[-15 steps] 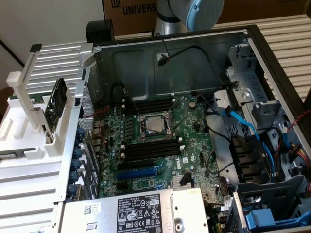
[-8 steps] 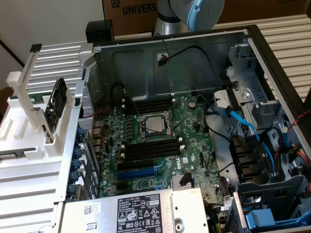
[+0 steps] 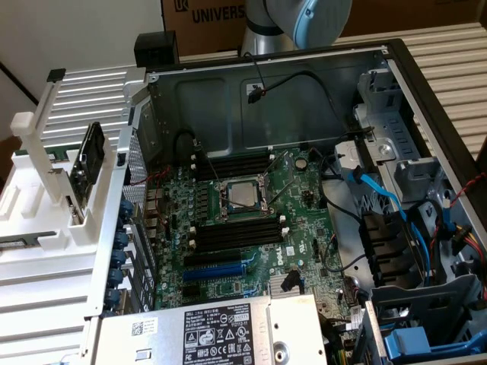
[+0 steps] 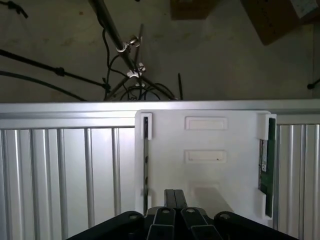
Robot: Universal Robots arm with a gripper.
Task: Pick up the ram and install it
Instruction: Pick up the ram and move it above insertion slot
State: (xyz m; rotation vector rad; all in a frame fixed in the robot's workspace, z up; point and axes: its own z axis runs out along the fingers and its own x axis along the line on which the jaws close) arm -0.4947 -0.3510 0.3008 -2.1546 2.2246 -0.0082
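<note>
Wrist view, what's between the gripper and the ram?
In the wrist view, just the bare white holder plate lies between the gripper and the ram.

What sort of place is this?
Probably a robotics lab or test bench: a robot arm behind an open computer case, its motherboard bare, and a white holder carrying the ram.

Exterior view evenly lit; wrist view dim, shadowed.
</note>
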